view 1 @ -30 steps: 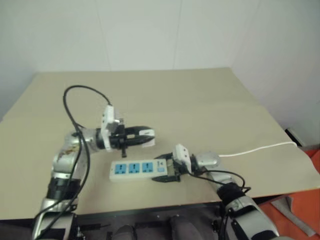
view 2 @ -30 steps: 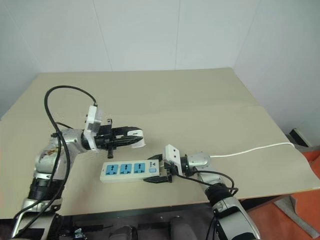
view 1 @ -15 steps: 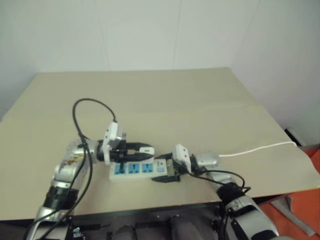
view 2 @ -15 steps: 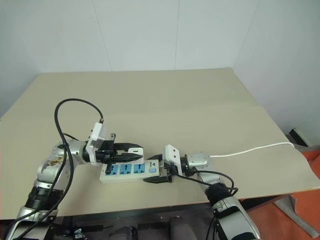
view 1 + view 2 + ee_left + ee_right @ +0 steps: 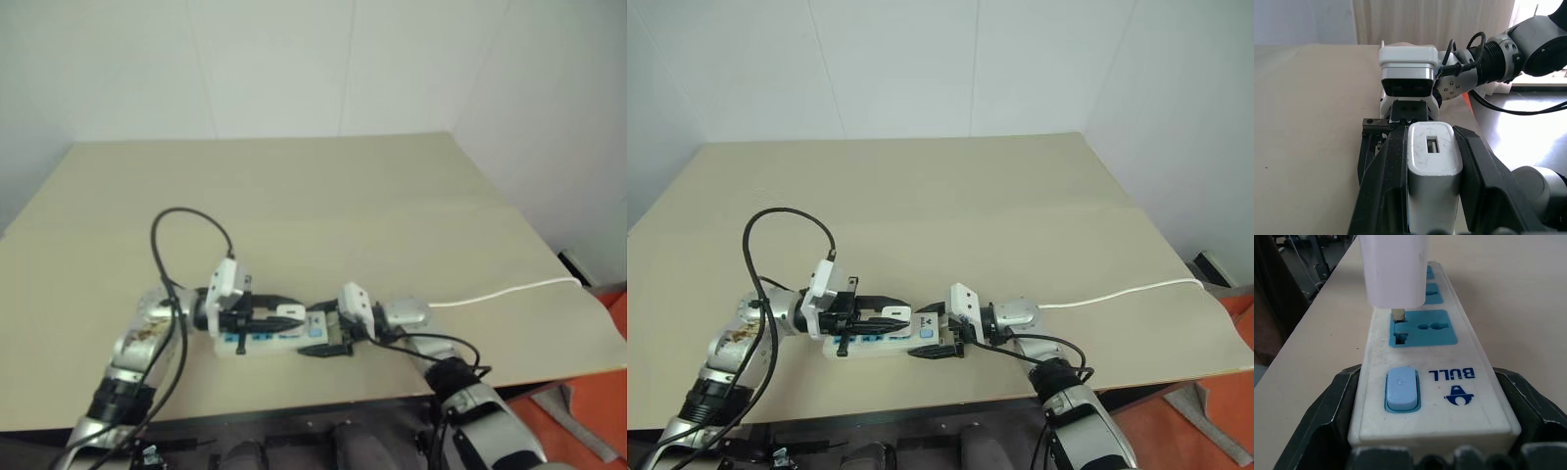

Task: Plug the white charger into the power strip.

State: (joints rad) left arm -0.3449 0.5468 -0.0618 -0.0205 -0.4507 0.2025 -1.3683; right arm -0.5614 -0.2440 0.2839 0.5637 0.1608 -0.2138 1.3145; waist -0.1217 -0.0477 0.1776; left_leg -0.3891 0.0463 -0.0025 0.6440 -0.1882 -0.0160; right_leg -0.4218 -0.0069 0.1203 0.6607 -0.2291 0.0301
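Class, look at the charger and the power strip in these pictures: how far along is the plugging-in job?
Done: the right gripper clamps the switch end of the power strip, and the left gripper is shut on the charger. In hand: the charger sits just above the socket nearest the switch, one metal prong at the slot's mouth. Left: pushing it fully in; a gap shows under the charger body.

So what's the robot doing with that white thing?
It's plugging something in. The left gripper is shut on the white charger and holds it just above the power strip, over the socket nearest the blue switch. The right gripper clamps the strip's switch end on the table. The charger's metal prong sits right over the slot, not pushed in yet.
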